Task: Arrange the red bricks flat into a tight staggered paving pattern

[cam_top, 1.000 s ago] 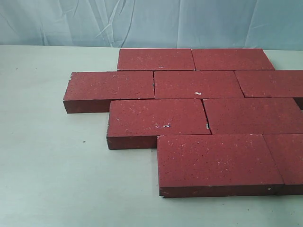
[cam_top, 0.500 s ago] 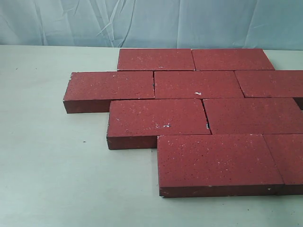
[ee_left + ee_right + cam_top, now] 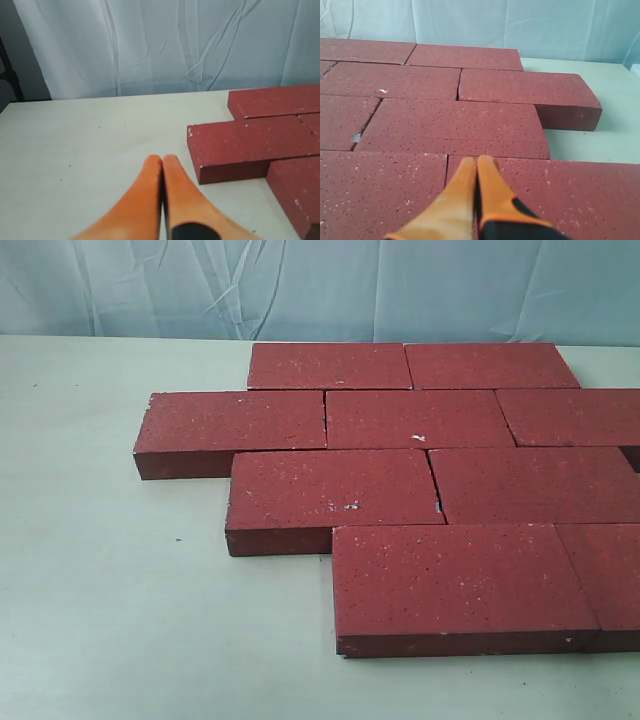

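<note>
Several red bricks (image 3: 430,470) lie flat on the pale table (image 3: 100,590) in four staggered rows, edges close together. Neither gripper appears in the exterior view. In the left wrist view my left gripper (image 3: 162,159) is shut with nothing in it, over bare table beside the end of a red brick (image 3: 250,145). My right gripper (image 3: 477,160) is shut and empty too, hovering over the top of the red bricks (image 3: 455,125) in the right wrist view. Small gaps show at some brick joints.
A wrinkled light-blue cloth backdrop (image 3: 320,285) hangs behind the table. Bare table surface lies left of and in front of the bricks. The brick rows run off the right edge of the exterior view.
</note>
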You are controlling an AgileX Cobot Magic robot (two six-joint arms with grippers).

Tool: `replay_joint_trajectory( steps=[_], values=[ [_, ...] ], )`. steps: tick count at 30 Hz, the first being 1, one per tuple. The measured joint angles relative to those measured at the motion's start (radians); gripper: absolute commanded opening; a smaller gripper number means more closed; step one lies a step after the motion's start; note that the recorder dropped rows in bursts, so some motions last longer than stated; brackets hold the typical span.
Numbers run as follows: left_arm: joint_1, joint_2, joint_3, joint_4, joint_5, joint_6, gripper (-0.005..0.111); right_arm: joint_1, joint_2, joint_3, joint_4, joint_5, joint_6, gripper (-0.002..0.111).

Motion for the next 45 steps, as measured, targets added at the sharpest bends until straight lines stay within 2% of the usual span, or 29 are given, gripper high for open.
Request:
replay_joint_trajectory(
  steps=[5,11,20,25,35,45],
  values=[
    [0.000,-0.142,0.147,0.071,-0.012,0.000,0.000,0.000,0.000,0.000,0.000,0.000,0.000,-0.001],
    [0.000,-0.290,0.298,0.116,-0.090,0.000,0.000,0.000,0.000,0.000,0.000,0.000,0.000,-0.001],
    [0.000,-0.301,0.428,0.124,-0.112,0.000,0.000,0.000,0.000,0.000,0.006,-0.001,0.000,-0.001],
    [0.000,-0.301,0.433,0.132,-0.139,-0.015,0.000,0.000,0.000,0.000,0.006,-0.001,0.000,-0.001],
    [0.000,-0.301,0.433,0.168,-0.143,-0.170,0.000,0.000,-0.001,0.000,0.006,-0.001,0.000,-0.001],
    [0.000,-0.301,0.433,0.173,-0.143,-0.183,0.000,0.000,-0.001,0.000,0.006,-0.001,0.000,-0.001]
  ],
)
